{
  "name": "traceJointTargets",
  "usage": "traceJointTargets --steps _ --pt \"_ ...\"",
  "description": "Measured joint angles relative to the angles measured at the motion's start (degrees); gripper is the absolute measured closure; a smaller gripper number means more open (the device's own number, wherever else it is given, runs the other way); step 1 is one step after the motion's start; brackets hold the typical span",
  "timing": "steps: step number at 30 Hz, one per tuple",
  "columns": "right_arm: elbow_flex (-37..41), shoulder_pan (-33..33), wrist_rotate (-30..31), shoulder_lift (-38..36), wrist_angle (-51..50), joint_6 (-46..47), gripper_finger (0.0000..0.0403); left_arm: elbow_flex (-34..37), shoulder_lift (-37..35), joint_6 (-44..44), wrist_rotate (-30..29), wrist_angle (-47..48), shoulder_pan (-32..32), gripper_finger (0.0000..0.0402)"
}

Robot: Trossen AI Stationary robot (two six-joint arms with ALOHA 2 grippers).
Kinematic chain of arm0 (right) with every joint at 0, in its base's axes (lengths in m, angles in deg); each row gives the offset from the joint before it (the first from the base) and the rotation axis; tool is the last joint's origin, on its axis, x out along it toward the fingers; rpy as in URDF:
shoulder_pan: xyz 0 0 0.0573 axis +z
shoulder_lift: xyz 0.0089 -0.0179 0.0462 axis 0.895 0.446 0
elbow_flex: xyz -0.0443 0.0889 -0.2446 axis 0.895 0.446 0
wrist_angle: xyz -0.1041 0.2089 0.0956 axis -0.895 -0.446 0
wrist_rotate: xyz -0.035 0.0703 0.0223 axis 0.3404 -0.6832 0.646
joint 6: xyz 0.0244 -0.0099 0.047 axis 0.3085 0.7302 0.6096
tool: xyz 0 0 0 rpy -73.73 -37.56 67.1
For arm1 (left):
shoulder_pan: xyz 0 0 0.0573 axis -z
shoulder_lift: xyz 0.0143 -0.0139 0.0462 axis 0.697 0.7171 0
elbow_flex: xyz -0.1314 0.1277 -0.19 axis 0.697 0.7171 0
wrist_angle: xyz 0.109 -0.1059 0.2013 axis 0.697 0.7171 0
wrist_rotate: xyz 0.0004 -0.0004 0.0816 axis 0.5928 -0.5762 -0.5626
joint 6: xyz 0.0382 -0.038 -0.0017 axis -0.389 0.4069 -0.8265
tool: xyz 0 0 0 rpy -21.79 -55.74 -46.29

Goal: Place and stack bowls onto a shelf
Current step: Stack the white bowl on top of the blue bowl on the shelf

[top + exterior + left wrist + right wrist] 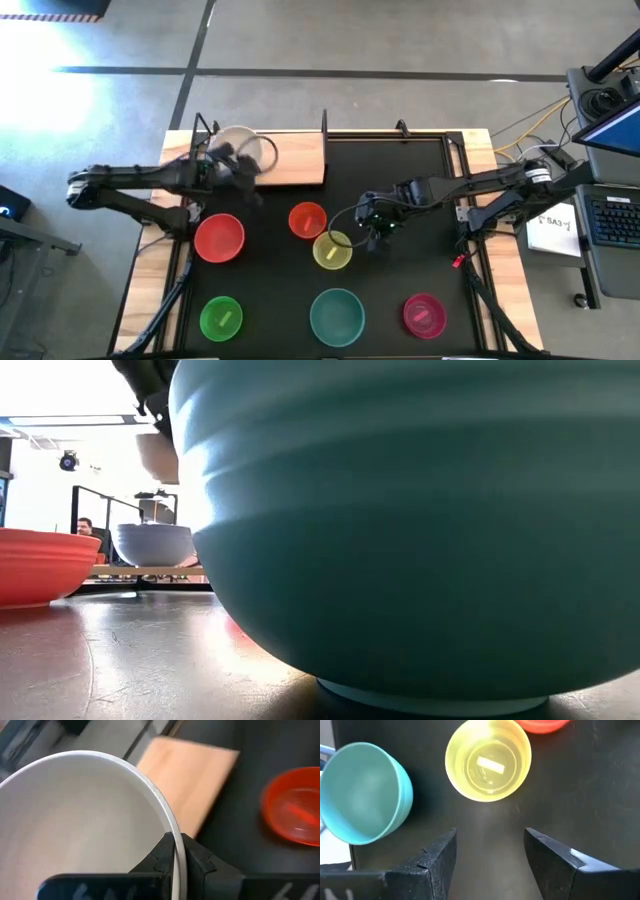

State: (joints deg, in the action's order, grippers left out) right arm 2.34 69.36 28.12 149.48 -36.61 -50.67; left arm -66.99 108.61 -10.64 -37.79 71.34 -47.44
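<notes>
A black mat (400,200) covers most of the worktop (505,270), whose pale wood shows as strips along both sides. The worktop stands on a grey floor (380,40) crossed by dark lines. Off the worktop's right side sits a keyboard (612,220) beside a white sheet of paper (555,228), with a screen edge (615,130) above them and yellow and dark cables (540,125) trailing over the floor. In the low view, a person's head (85,526) shows far back in the bright room, near a dark frame (105,510) and a round black fixture (68,460) mounted high up.
</notes>
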Motion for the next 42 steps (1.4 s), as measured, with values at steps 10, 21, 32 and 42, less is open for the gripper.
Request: traceJointTargets --steps 10,21,32,42 --pt "0.0 1.4 -0.3 1.1 -0.2 9.4 0.0186 8.0 -2.8 -3.5 1.7 -5.2 -16.5 0.0397" --pt "0.0 5.0 -0.2 1.1 0.1 12.5 0.0186 13.9 -1.7 -9.4 13.6 -16.9 -29.0 0.0397" --pt "0.0 5.9 -0.1 1.1 0.1 13.0 0.0186 15.0 -1.2 -10.8 13.7 -17.3 -29.7 0.0382" --pt "0.0 5.9 -0.2 1.1 0.0 16.2 0.0186 15.0 -1.1 -10.9 13.1 -17.0 -29.7 0.0308"
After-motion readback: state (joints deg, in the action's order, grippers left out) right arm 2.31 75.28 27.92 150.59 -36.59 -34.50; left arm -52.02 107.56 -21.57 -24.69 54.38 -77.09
